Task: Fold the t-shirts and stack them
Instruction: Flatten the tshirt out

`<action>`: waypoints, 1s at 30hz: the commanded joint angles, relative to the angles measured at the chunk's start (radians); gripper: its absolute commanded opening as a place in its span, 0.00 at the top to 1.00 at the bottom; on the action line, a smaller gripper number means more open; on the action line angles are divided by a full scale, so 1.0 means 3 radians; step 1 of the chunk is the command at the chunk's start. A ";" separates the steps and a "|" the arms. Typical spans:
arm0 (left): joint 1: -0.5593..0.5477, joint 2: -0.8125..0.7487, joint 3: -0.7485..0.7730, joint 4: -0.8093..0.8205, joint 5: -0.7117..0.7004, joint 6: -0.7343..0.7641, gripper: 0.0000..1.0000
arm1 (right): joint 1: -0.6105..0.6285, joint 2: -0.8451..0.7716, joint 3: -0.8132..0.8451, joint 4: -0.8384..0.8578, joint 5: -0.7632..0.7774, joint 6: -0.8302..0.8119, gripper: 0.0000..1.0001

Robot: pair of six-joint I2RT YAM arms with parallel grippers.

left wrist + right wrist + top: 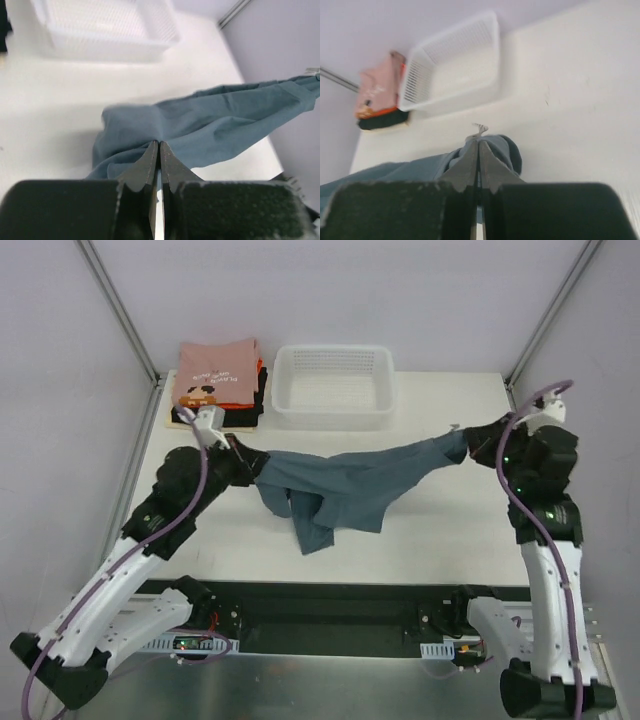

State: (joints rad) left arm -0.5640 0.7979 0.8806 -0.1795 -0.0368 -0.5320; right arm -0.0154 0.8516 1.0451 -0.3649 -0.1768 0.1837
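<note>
Top view: left gripper (243, 458) and right gripper (468, 443) each clamp an end of the slate-blue t-shirt (350, 485), its middle stretched in the air, unfolded. Folded stack (218, 380) sits back left beside the basket (333, 385). Wrist views: both grippers pinched on cloth. Folding of this shirt looks barely begun.

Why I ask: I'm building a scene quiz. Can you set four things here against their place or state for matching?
1 blue-grey shirt
2 basket
3 folded stack
4 right fingers

a back left corner
b pulled out at both ends
c back middle
d shut on the shirt

Pairs: 1-b, 2-c, 3-a, 4-d
</note>
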 commanded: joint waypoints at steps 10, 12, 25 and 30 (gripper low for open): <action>-0.0027 -0.0885 0.1170 -0.0051 0.0614 0.0387 1.00 | 0.0016 -0.0737 0.1971 -0.0409 -0.0239 -0.0331 0.99; -0.0027 -0.0865 0.1211 -0.0092 0.0593 0.0418 1.00 | 0.0016 -0.0666 0.2069 -0.0496 -0.0224 -0.0356 0.99; 0.0008 0.0488 0.0327 -0.0205 -0.0568 0.0061 0.82 | 0.0016 0.0458 0.0547 -0.0171 0.0875 -0.0444 0.99; 0.0320 0.1910 0.0638 -0.0372 -0.0476 0.0025 0.11 | -0.0030 0.1873 0.0702 -0.0087 0.0973 -0.0443 0.89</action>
State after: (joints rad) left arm -0.5385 1.1488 1.0035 -0.2264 -0.1406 -0.4900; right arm -0.0132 1.2114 1.1927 -0.4355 0.0353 0.0650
